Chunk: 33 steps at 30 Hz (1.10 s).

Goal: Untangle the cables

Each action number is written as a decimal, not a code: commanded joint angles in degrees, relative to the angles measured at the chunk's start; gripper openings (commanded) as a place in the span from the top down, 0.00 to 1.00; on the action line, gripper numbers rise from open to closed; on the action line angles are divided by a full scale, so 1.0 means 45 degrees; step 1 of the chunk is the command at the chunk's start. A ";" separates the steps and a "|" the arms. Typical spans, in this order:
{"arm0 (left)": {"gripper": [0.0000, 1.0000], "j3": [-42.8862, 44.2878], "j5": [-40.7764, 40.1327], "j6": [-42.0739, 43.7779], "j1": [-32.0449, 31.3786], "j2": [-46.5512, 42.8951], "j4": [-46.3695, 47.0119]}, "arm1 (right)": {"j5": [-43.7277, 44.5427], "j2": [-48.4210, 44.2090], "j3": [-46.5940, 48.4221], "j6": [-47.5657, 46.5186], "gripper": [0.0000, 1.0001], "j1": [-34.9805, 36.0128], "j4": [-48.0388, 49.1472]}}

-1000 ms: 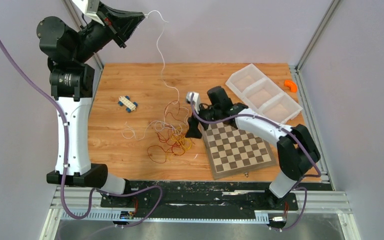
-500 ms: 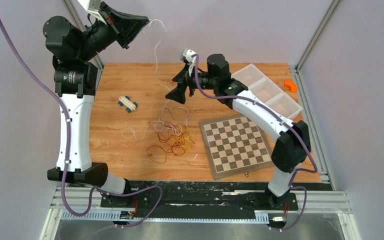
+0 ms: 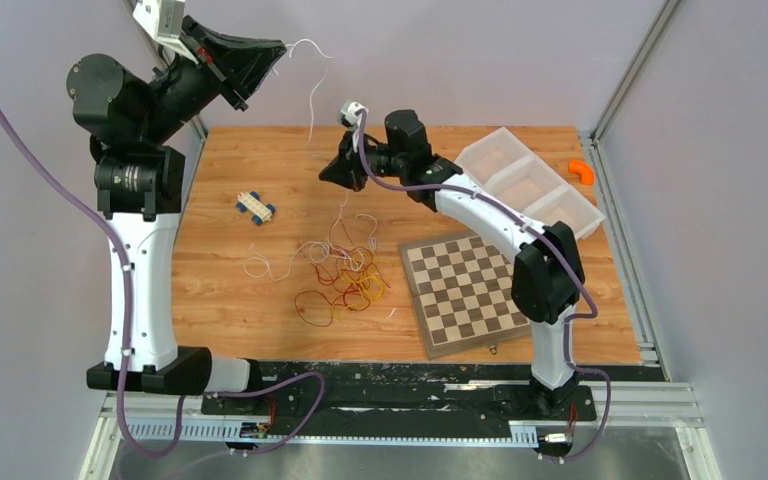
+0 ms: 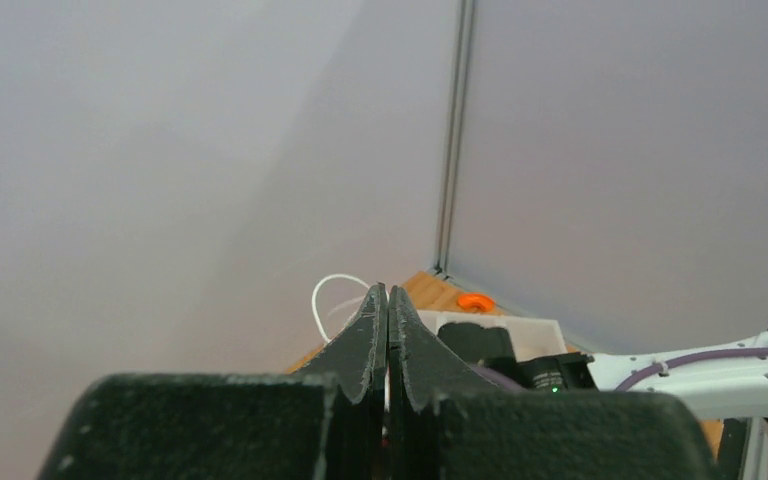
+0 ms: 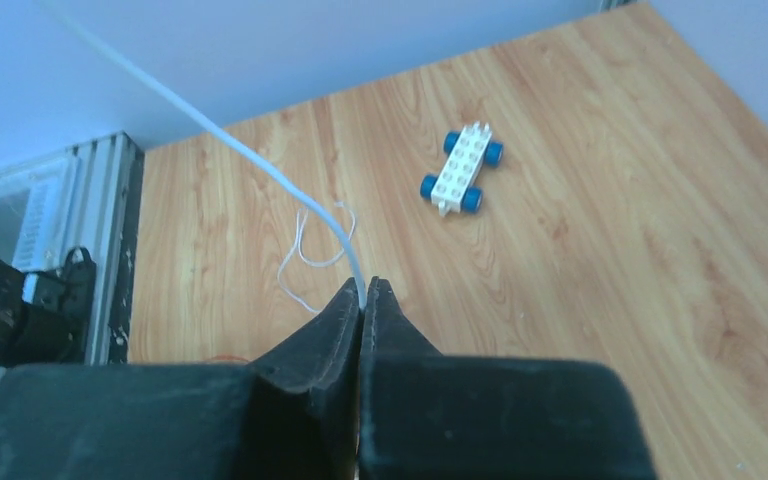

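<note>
Cables: red, yellow and white cables (image 3: 345,270) lie in a loose knot mid-bench, toward the near edge and just left of the chessboard (image 3: 470,290). A white strand trails out of the knot just to its left.
White cable: one white cable (image 3: 312,100) rises out of the knot, passes through the right gripper and goes on to the left gripper, with its free tip curling past the fingers. It hangs in a curve between the two, not taut.
Left gripper: the left gripper (image 3: 282,47) is held high over the far-left corner, pinched closed on the cable's end. In the wrist view the jaws meet with a white loop showing behind them.
Right gripper: the right gripper (image 3: 332,176) hangs over the far half of the bench near mid-width, clamped on the same cable lower down. The wrist view shows the strand entering the closed tips (image 5: 363,290).
Nearby: a toy car (image 3: 256,207) sits toward the left edge, apart from the knot.
Stage, as judged: one strand is being drawn clear and the rest is not yet separated.
Risk 1: the lower run goes straight into the knot, so more lift may cinch the loops or hoist the whole bundle.
Risk 2: the wire is very thin, so it may slip through either pinch under load.
Risk 3: a dragged bundle could snag the chessboard's edge.
</note>
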 commanded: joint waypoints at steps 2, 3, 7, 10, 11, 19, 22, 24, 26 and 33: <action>1.00 -0.3236 -0.1444 -0.0071 0.0744 -0.1696 -0.0205 | -0.0615 -0.1155 0.3418 0.2428 1.00 0.0018 0.1488; 1.00 -0.4707 -0.2086 0.0241 0.0784 -0.2247 -0.0348 | -0.0845 -0.1162 0.4406 0.2981 1.00 0.0014 0.1573; 1.00 -0.9062 -0.2054 0.0064 0.1681 -0.3369 -0.0218 | -0.1238 -0.1550 0.4728 0.2962 1.00 0.0167 0.2010; 1.00 -1.1613 -0.1095 0.0199 0.1741 -0.3662 0.0152 | -0.1024 -0.1392 0.1816 0.1369 1.00 0.0104 0.1260; 1.00 -1.2602 -0.0827 0.0147 0.1741 -0.3657 0.0153 | -0.1340 -0.1111 0.1464 0.1333 1.00 0.0066 0.0656; 1.00 -1.3465 0.1501 -0.0390 0.1750 -0.4839 0.1585 | -0.2064 -0.1477 0.5173 0.2141 1.00 0.0506 -0.0287; 1.00 -1.3692 0.1222 -0.0317 0.1688 -0.5204 0.2129 | -0.1782 -0.1735 0.2290 -0.0377 1.00 0.0994 -0.1773; 1.00 -1.3629 0.1217 0.0652 0.1529 -0.4624 0.0997 | -0.1522 -0.1167 0.0868 -0.1751 1.00 0.1102 -0.3572; 1.00 -1.3282 0.2085 0.1022 0.1453 -0.4278 -0.0121 | -0.1821 -0.1074 0.2752 -0.1251 1.00 0.1017 -0.4631; 1.00 -1.3844 0.0752 0.2336 0.0015 -0.4772 -0.0304 | -0.0859 -0.2429 0.1791 -0.2521 1.00 0.1080 -0.4098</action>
